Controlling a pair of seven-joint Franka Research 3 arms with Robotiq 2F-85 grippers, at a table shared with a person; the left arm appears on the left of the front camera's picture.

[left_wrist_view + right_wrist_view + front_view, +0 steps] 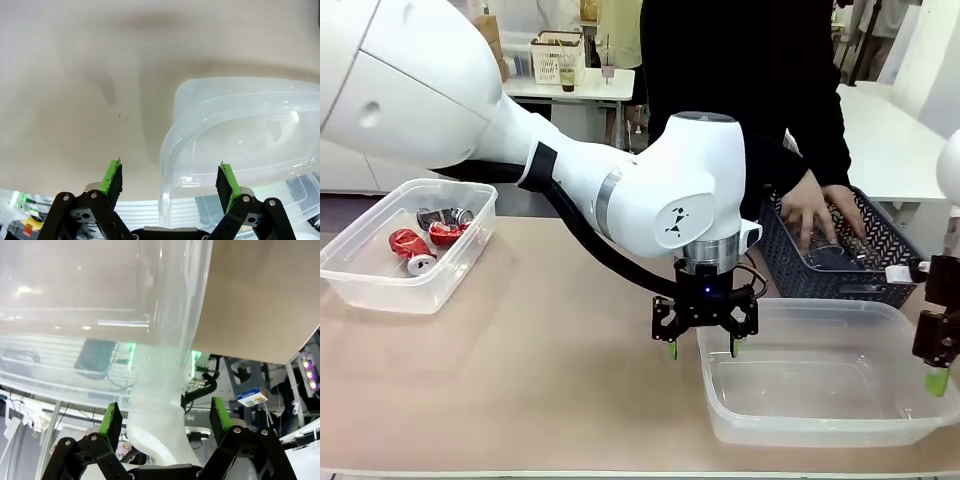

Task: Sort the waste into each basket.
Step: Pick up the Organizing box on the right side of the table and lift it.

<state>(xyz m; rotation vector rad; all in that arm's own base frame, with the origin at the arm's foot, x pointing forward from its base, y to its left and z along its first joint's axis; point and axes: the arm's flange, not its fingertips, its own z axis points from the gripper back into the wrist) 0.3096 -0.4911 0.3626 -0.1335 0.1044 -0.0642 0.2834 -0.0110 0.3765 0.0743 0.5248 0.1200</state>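
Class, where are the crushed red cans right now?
In the front view, the crushed red cans lie inside the clear tub at the table's left, far from both grippers.

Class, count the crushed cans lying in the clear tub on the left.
3, bunched at its far end: one dark can, one red can beside it, one red can nearer the camera. None looks hidden.

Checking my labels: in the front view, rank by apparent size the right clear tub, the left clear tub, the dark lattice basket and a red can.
1. Right clear tub, though nearest the camera.
2. Left clear tub.
3. Dark lattice basket, partly hidden, so unsure against the left tub.
4. Red can.
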